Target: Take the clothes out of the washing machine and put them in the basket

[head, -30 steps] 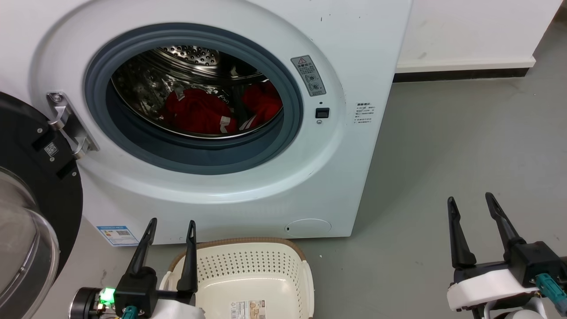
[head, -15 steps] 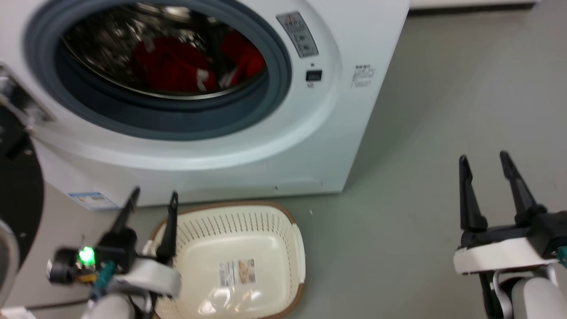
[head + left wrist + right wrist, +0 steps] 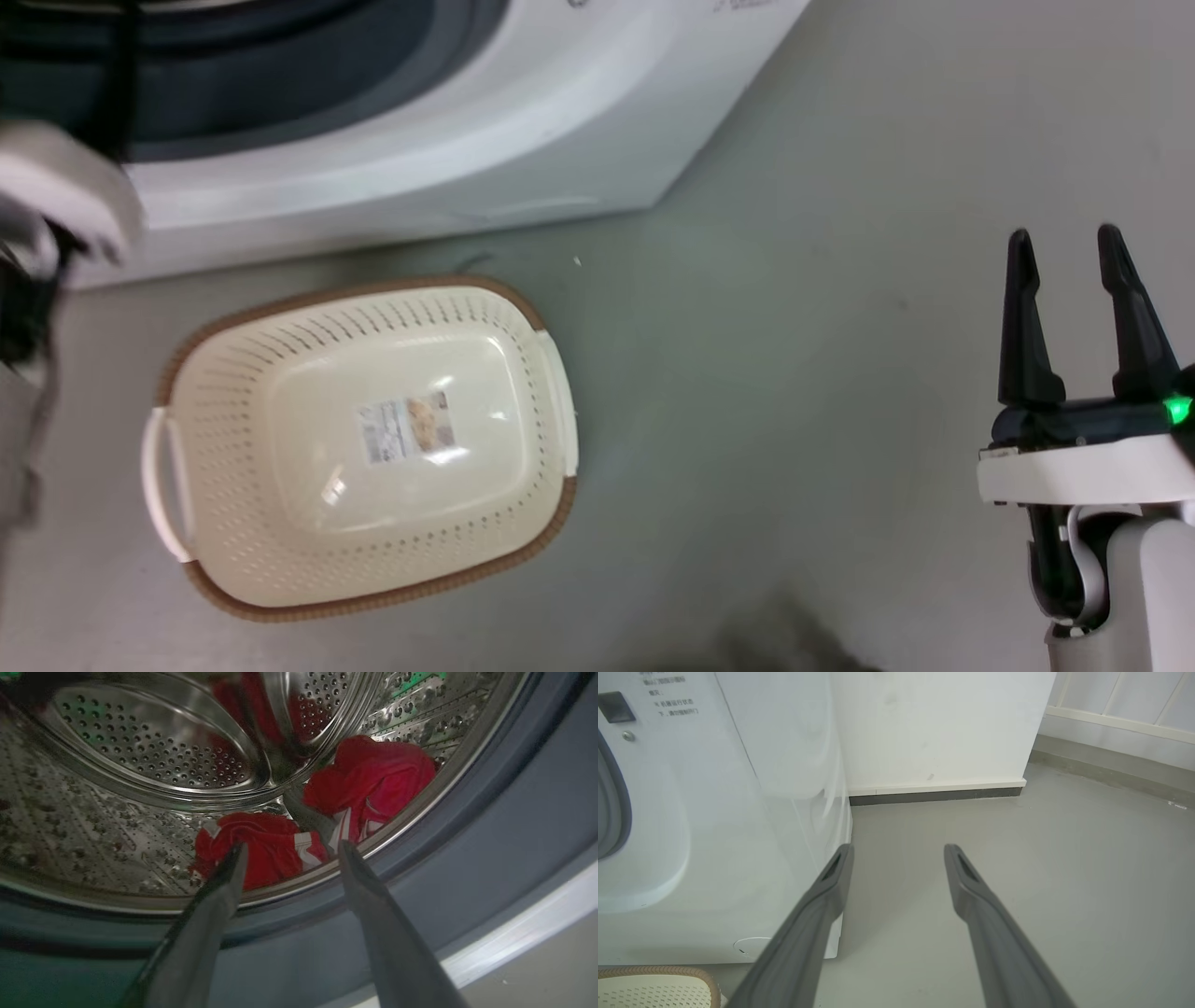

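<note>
Low in the washing machine drum [image 3: 140, 756], the left red garment [image 3: 261, 858] and the right red garment [image 3: 373, 774] lie crumpled, soft, light and floppy by my judgement, so the left gripper [image 3: 289, 845], fingers spread and empty, should pinch a raised fold, while the basket [image 3: 392, 313] sits empty on the floor and the right gripper [image 3: 1064, 238] hangs spread and empty

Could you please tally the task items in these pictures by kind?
Red garments: 2
Basket: 1
Washing machine: 1
Total: 4
</note>
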{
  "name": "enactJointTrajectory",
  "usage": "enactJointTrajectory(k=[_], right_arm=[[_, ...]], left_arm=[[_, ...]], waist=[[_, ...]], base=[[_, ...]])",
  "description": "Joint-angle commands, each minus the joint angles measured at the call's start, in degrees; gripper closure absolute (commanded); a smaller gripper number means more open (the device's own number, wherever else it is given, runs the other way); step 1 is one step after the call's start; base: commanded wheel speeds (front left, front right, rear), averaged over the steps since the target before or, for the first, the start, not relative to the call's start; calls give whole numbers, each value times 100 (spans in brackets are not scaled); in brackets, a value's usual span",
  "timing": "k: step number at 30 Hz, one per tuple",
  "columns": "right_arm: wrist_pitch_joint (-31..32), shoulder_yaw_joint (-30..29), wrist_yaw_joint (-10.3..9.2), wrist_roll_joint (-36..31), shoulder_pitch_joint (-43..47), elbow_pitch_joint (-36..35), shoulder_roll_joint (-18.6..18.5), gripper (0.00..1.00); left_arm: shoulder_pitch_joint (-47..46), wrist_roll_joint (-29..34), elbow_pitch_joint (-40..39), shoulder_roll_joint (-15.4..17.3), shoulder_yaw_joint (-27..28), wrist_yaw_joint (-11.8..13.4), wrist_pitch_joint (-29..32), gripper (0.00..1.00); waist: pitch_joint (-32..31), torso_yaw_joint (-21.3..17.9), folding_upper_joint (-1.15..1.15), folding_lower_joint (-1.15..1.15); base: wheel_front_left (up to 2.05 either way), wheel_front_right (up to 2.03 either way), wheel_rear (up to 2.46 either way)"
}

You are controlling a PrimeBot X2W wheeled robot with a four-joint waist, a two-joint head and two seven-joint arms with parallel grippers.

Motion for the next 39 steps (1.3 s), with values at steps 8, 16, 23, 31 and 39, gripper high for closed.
enactJointTrajectory(k=[8,16,23,31,39], right_arm=[[-13,327,-4,366,-281,-200,14,0],[-14,828,-5,662,-285,-407,14,0],[-14,1085,-5,936,-132,-540,11,0],[-13,1261,-4,1146,56,-744,12,0],[-13,1191,-6,1177,-5,-764,9,0]], left_arm=[[-2286,-550,530,1060,-1009,11,1640,0],[-3976,-1119,1238,1608,-1568,10,3130,0],[-4930,-1191,1738,1672,-1839,10,4427,0],[-5336,-1287,2125,1649,-2316,9,5128,0],[-5436,-1500,2399,1750,-2678,9,5146,100]], waist=[[1221,-758,0,-1],[1768,-1282,0,-1],[1994,-1585,0,-1],[2032,-1640,0,-1],[2108,-1605,0,-1]], base=[[0,0,0],[0,0,0],[0,0,0],[0,0,0],[0,0,0]])
